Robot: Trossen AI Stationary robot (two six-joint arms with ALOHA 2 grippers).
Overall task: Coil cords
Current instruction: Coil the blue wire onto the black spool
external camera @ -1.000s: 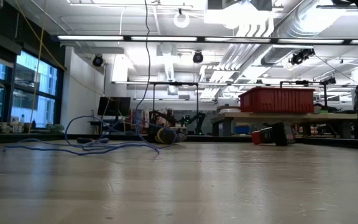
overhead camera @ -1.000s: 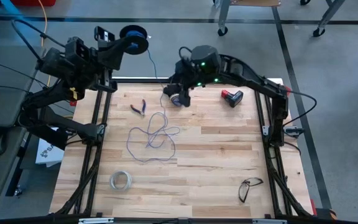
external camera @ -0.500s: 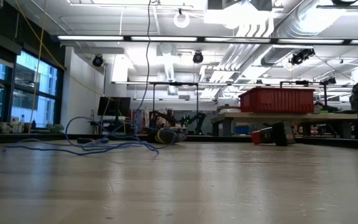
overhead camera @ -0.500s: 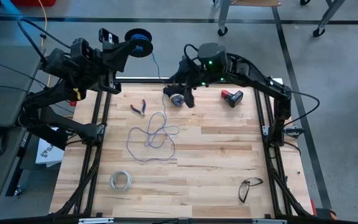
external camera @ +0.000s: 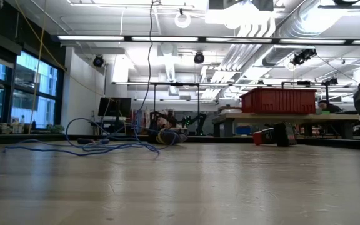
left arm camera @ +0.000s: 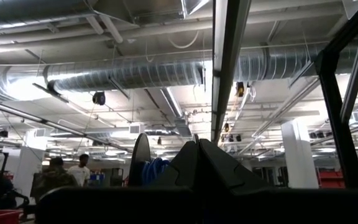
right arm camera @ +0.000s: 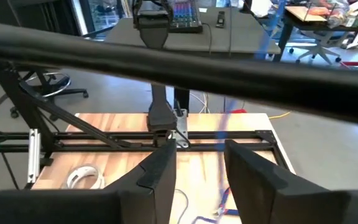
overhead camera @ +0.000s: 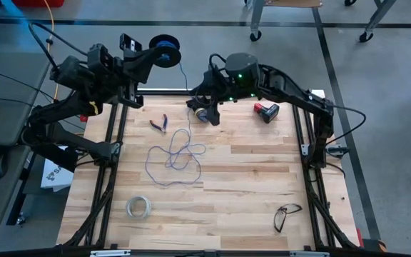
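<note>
The wire (overhead camera: 175,158) lies in a loose tangle of loops on the wooden surface (overhead camera: 248,185), toward its left-centre, and one strand climbs off the far edge to the spool (overhead camera: 165,51), which the left gripper (overhead camera: 155,57) holds up beyond the back rail, its fingers clamped together on the spool. From where I stand that wire looks featherlight and limp, the sort that keeps its kinks and springs out of any neat loop; I reckon it snags on itself easily and slides through a hard pinch. The best place to take hold seems to be a single free strand at the edge of the tangle, near where it rises toward the spool, rather than the knotted middle. The spool looks rigid and light, easy to grip by its rim or hub. The right gripper (overhead camera: 207,114) hangs high over the far-middle of the surface, fingers parted with a strand of the wire between them, a small round roll (overhead camera: 202,114) on the surface below. Also on the surface are pliers (overhead camera: 160,123), a red-and-black battery pack (overhead camera: 266,111), a whitish ring (overhead camera: 138,207) and a pair of glasses (overhead camera: 286,214). I can read no brand, label or lettering on anything.
</note>
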